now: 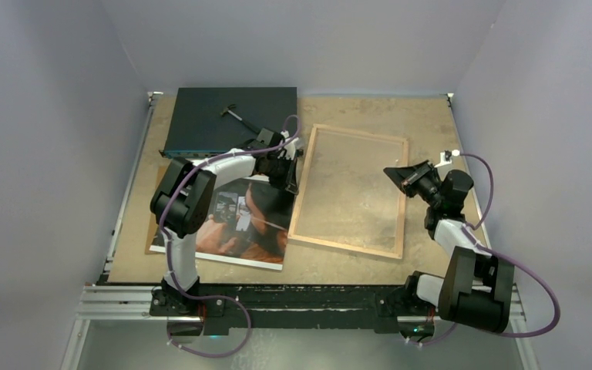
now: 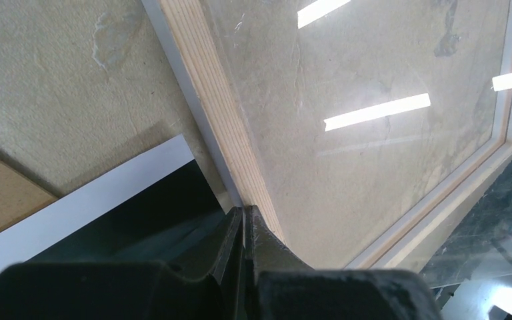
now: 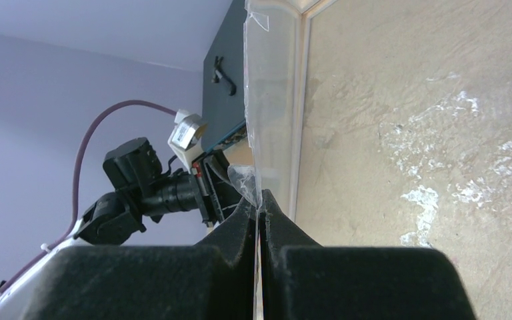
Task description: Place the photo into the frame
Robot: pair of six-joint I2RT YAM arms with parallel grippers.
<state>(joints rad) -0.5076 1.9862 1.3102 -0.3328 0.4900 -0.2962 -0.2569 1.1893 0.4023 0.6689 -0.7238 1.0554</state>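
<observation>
The photo lies face up at the left of the table, dark and reddish with a white border. To its right, the frame lies flat with its wood rim up. My left gripper is at the photo's far right corner, against the frame's left rail. Its jaws are shut, and the right edge of the photo runs into them. My right gripper is at the frame's right rail. It is shut on a thin clear sheet along that rail.
A dark flat box lies at the back left, just behind my left gripper. A brown backing board shows from under the photo's left side. Walls close in the table on three sides.
</observation>
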